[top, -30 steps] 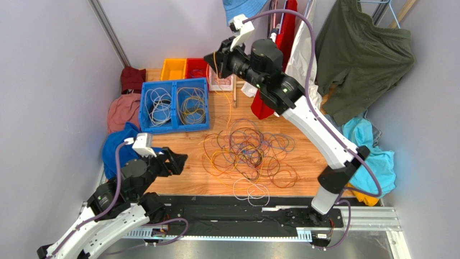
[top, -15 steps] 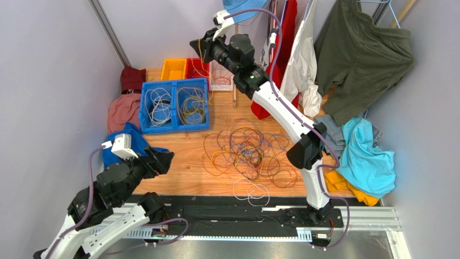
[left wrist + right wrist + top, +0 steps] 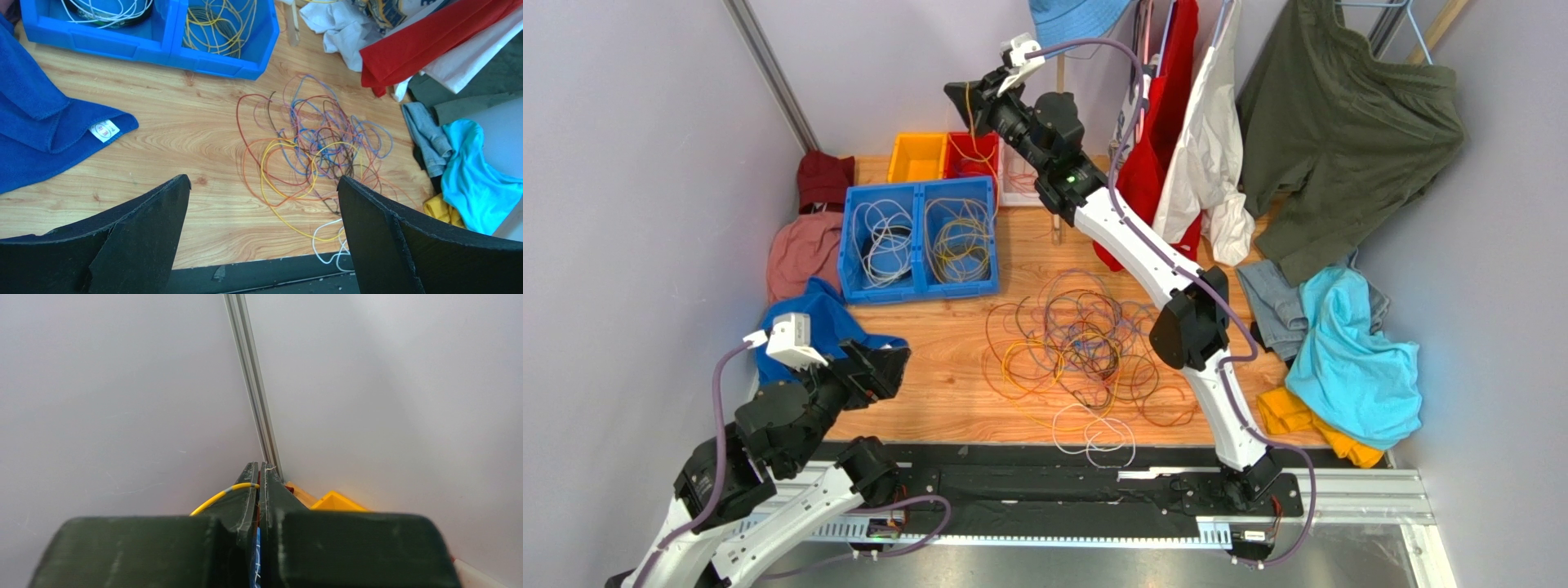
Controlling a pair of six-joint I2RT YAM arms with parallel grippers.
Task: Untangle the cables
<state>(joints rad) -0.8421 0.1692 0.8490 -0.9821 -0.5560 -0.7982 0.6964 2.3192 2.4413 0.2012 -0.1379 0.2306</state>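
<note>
A tangle of thin cables (image 3: 1090, 343) in orange, yellow, purple, red, brown and white lies on the wooden table; it also shows in the left wrist view (image 3: 313, 153). My right gripper (image 3: 961, 96) is raised high at the back, above the bins, shut on a yellow cable (image 3: 222, 496) that hangs down as a thin strand (image 3: 972, 132). My left gripper (image 3: 886, 363) is open and empty, above the table's near left edge, left of the tangle; its fingers (image 3: 147, 226) frame wood and part of the tangle.
A blue two-part bin (image 3: 852, 239) holds coiled white and yellow cables. Orange (image 3: 916, 157) and red (image 3: 970, 152) bins stand behind it. A blue cloth (image 3: 808, 321) lies at left. Clothes hang and lie at back right (image 3: 1345, 110).
My right gripper has swung left and back with the yellow cable, from over the table's back middle to above the orange and red bins. My left arm has shifted a little to the left.
</note>
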